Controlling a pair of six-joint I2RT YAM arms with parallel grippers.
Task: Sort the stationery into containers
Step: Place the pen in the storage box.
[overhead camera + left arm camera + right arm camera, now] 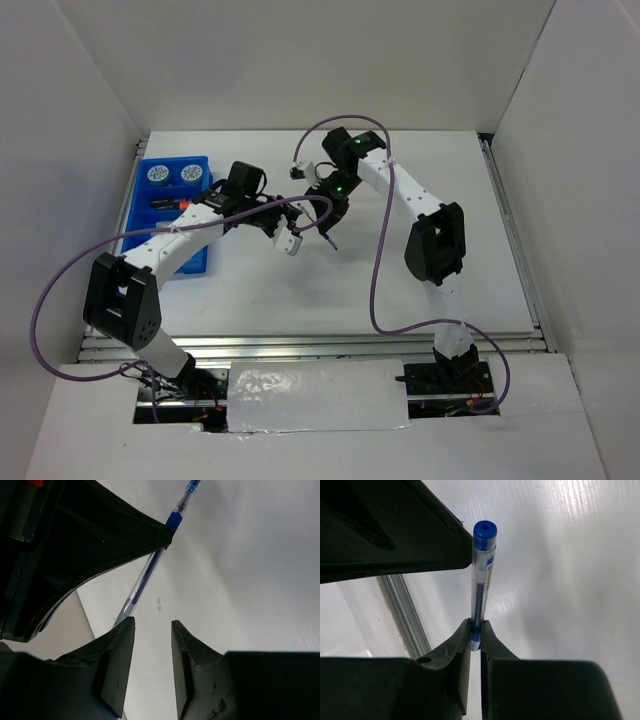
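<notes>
Passing a pen (482,575) from one arm to the other is, by my reading, the step in hand. The right claw (475,625) is pinching the clear barrel near its lower end, fingers pressed tight on it. The pen is standing out ahead of the fingertips, its blue cap farthest from them.

The left claw (153,625) is waiting with its fingers spread, and nothing is lying between them. In its own camera the pen is running slantwise beyond one finger, off to that side of the gap and touching neither pad. The dark bulk of the right claw is sitting close against the barrel on the same side. How far past the fingertips the barrel is hanging is hard to judge from this angle, so it may be nearer than it looks.

The next move is calling for the left claw to be sliding sideways until the free length of barrel is sitting in the gap. It should then be closing before the right claw is letting go. From there the pen is heading for the blue tray (197,262), which is lying well apart from the left claw, back along its own forearm. Two tape rolls (157,175) are already sitting in its far compartments.
</notes>
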